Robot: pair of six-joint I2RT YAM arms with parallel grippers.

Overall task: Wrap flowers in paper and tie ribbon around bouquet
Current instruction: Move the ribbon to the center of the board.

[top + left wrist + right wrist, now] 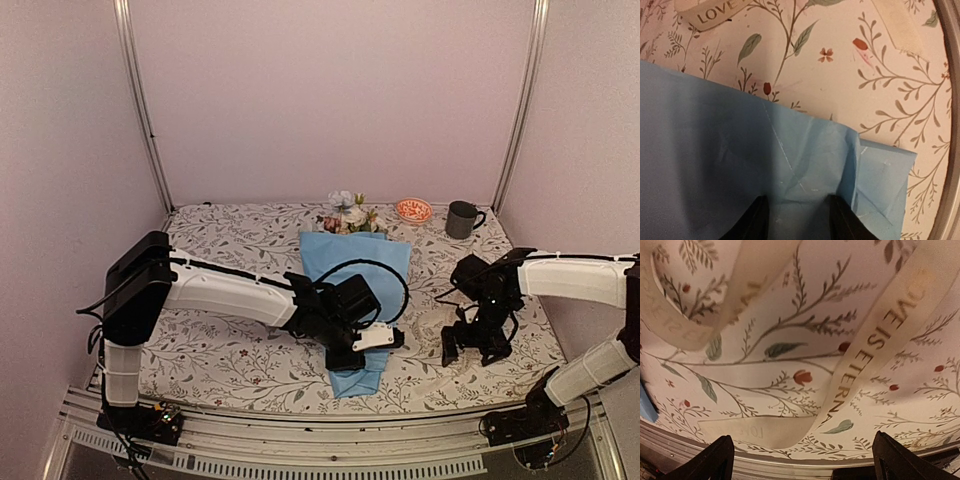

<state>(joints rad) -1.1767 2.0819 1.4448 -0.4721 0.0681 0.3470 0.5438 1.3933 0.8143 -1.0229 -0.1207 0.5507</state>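
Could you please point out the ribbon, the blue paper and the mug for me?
ribbon (880, 345): right wrist view, its lettered stretch.
paper (715, 170): left wrist view, its light blue face.
mug (460, 221): top external view, its side wall.

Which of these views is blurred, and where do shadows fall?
Top external view: soft, even light, faint shadows on the tablecloth. Left wrist view: the paper darkens into shadow at lower left. Right wrist view: warm tint, the ribbon blurs at upper left, its lettering sharper at right.
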